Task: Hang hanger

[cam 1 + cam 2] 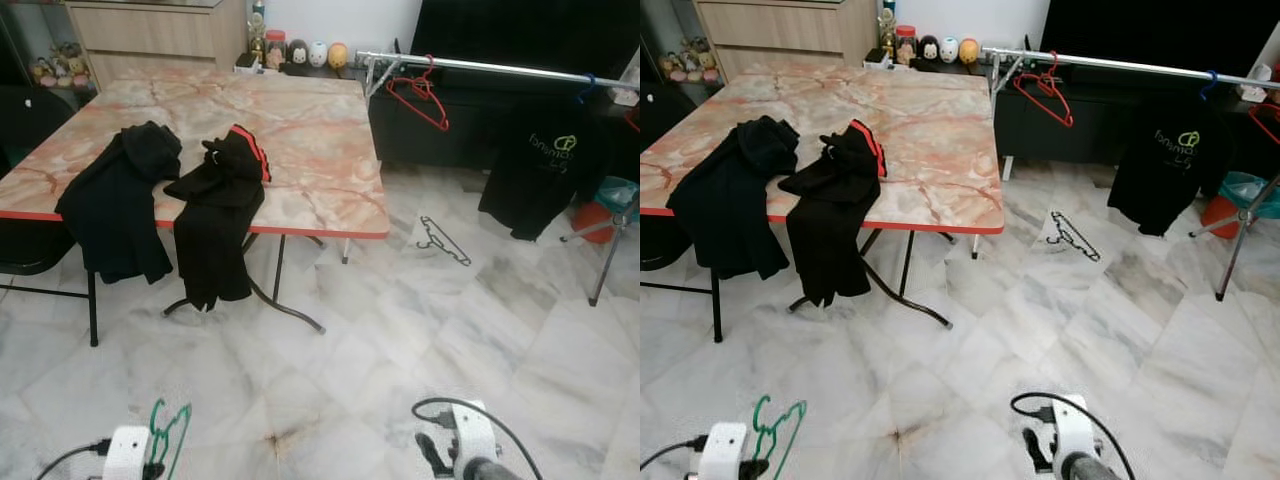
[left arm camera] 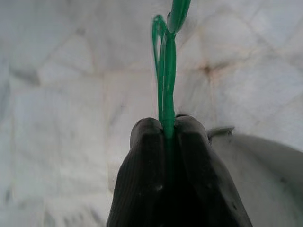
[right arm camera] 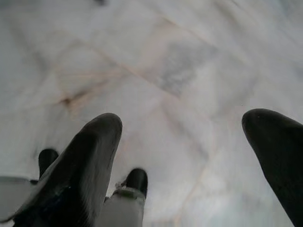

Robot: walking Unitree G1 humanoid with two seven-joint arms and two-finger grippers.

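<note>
Left gripper (image 2: 165,130) clamped on a green hanger (image 2: 165,71), high over the marble floor (image 1: 400,340) — well short of the clothes rail (image 1: 500,68). Right gripper (image 3: 189,142) spread wide, holding nothing. On the rail, a red hanger (image 1: 420,95) and a black shirt (image 1: 540,170). Black hanger (image 1: 443,240) lying on the floor — black clothes (image 1: 215,200) draped over the table (image 1: 310,150).

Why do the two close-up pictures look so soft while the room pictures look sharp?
In the left wrist view the black fingers and the green hanger sit so near the lens that they blur, as does the marble behind. In the right wrist view the spread fingers loom dark and soft over the hazy floor. The left eye view is even and crisp, down to the black hanger on the tiles.
</note>
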